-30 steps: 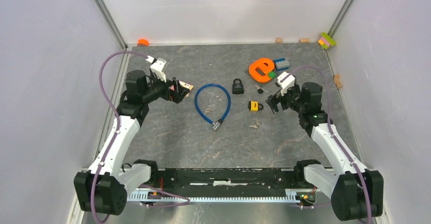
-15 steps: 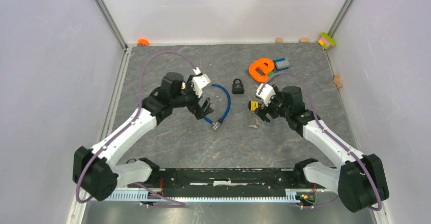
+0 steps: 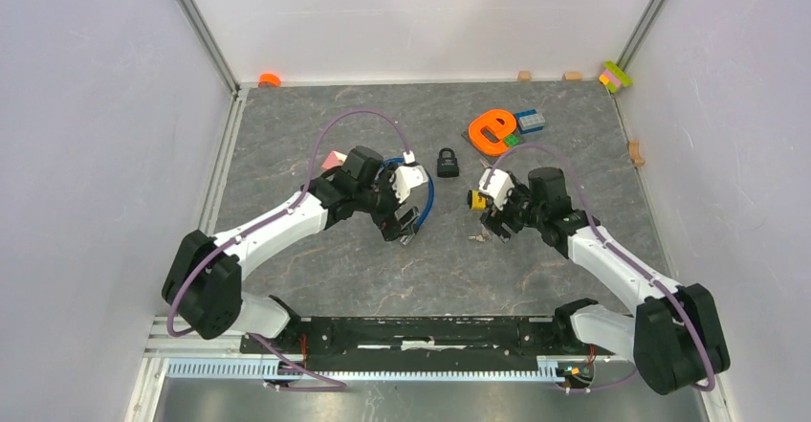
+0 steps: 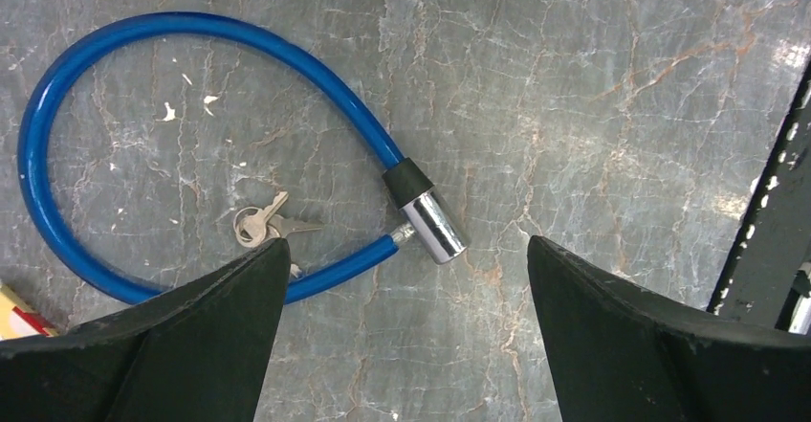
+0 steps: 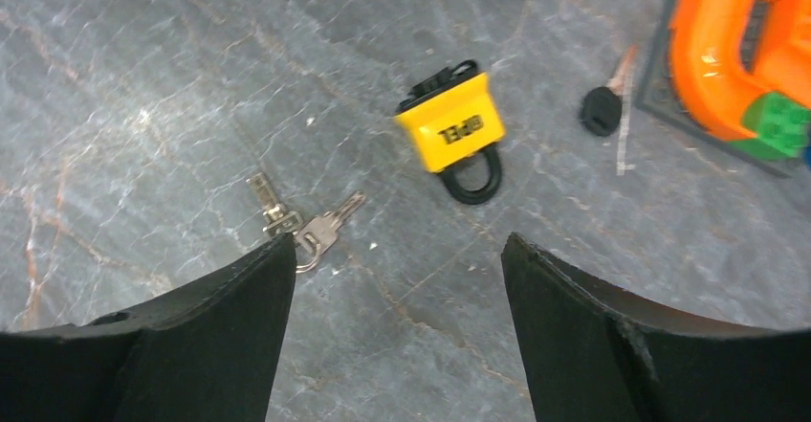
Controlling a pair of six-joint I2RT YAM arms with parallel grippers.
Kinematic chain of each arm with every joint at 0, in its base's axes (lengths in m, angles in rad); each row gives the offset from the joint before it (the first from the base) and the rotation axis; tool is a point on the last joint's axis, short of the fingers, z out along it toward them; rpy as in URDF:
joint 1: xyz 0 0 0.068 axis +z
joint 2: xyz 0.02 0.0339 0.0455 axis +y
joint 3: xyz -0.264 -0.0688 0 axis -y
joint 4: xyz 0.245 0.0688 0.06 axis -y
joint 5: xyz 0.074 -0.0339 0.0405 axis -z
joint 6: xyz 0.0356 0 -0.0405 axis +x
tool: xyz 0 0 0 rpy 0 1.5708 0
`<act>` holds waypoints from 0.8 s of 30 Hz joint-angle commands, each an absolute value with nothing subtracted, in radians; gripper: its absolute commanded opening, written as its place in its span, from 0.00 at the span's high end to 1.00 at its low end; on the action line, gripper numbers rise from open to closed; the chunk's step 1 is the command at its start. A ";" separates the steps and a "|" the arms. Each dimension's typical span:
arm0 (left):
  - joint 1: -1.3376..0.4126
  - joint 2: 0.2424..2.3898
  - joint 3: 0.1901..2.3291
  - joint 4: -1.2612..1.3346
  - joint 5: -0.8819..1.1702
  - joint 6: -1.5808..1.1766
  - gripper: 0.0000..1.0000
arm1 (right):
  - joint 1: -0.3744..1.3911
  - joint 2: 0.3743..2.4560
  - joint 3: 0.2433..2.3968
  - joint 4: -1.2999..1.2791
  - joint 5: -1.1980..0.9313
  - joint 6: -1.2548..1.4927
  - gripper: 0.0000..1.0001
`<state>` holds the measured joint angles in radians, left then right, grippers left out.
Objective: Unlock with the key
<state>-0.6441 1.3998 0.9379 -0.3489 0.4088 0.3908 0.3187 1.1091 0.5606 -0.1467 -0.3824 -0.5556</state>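
Now — right hand (image 5: pixel 397 245) wide, empty | yellow padlock (image 5: pixel 449 130) shackle points toward it | left hand (image 4: pixel 408 242) wide, empty

2 arms, same build. Left arm (image 3: pixel 277 226): white shells on long links, black joints, bulky black shoulder block (image 3: pixel 212 293). Right arm (image 3: pixel 617 267): same white links, same black joints and shoulder. Purple cable (image 3: pixel 361 112) loops out from each wrist, then runs down along arm. Small white camera block (image 3: pixel 411 178) on each wrist. Jaws: 2 per arm, matte black, broad wedge shape, curved inner edges, slightly rough surface. Black base rail (image 3: pixel 430 331) spans between both mounts.
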 commanded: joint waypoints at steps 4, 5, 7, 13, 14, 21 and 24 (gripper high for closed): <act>-0.647 1.365 0.965 -0.336 0.377 0.461 0.00 | 0.353 1.252 0.613 -0.269 -0.431 -0.667 0.27; -0.648 1.359 0.961 -0.336 0.376 0.462 0.00 | 0.364 1.270 0.617 -0.274 -0.419 -0.674 0.29; -0.647 1.345 0.951 -0.328 0.376 0.458 0.00 | 0.376 1.291 0.620 -0.271 -0.395 -0.675 0.31; -0.647 1.317 0.927 -0.310 0.371 0.452 0.00 | 0.400 1.327 0.626 -0.250 -0.332 -0.656 0.36; -0.647 1.315 0.927 -0.309 0.370 0.452 0.00 | 0.401 1.334 0.630 -0.250 -0.322 -0.653 0.38; -0.647 1.290 0.912 -0.303 0.359 0.455 0.00 | 0.404 1.378 0.648 -0.249 -0.296 -0.635 0.48; -0.647 1.277 0.901 -0.290 0.352 0.454 0.00 | 0.402 1.387 0.656 -0.253 -0.303 -0.631 0.54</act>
